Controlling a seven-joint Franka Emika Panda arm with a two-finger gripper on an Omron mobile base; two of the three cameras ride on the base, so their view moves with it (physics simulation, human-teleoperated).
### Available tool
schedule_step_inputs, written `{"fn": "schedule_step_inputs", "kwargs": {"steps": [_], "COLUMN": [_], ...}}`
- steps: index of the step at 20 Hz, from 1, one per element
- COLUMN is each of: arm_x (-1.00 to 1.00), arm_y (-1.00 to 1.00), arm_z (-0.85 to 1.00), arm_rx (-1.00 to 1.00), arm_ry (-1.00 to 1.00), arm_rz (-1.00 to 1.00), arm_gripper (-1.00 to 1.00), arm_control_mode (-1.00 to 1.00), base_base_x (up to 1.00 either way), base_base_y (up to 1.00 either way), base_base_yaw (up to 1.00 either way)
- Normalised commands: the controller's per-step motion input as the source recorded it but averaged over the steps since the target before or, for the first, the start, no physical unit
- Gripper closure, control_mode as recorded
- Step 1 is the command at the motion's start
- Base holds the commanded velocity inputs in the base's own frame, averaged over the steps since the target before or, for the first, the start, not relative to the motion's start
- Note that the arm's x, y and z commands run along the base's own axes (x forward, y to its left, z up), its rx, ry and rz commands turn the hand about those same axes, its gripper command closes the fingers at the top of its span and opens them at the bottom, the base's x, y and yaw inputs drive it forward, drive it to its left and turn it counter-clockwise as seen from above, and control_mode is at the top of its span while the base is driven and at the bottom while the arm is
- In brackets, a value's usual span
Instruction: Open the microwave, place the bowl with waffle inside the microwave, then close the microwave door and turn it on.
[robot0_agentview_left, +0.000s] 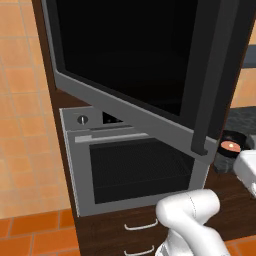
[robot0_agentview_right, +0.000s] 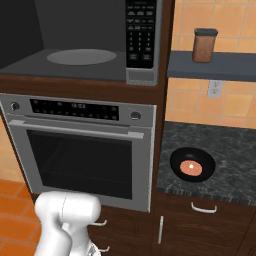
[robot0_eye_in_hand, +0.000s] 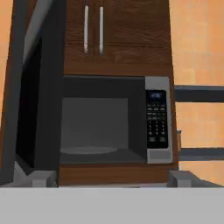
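Found the microwave door (robot0_agentview_left: 150, 65) already swung wide, cavity of the microwave (robot0_eye_in_hand: 105, 127) bare straight ahead of the spread, empty jaws. Left the bowl with waffle (robot0_agentview_right: 192, 165) on the counter (robot0_agentview_right: 235, 165), well below and right of them. Loading, shutting, starting remained.

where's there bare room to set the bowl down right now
Inside the microwave: its door is swung open and the floor around the round plate is bare. The dark counter is also free on every side of the bowl. The shelf is free right of the jar.
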Motion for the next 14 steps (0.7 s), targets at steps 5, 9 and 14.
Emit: {"fn": "schedule_step_inputs", "kwargs": {"steps": [5,9,14], "arm_x": [0.09,0.43,0.97], "arm_y": [-0.13,0.00,0.01], "arm_z": [-0.23,-0.37,-0.27], "arm_rx": [0.06,0.02,0.09], "arm_ry": [0.07,0.15,0.21], "arm_rz": [0.87,0.95,0.75], "arm_gripper": [-1.00,-1.00,-1.00], "arm_control_mode": [-1.00,-1.00,-1.00], "base_base_x": [0.00,0.00,0.00], "base_base_y": [0.00,0.00,0.00], "base_base_yaw": [0.00,0.00,0.00]}}
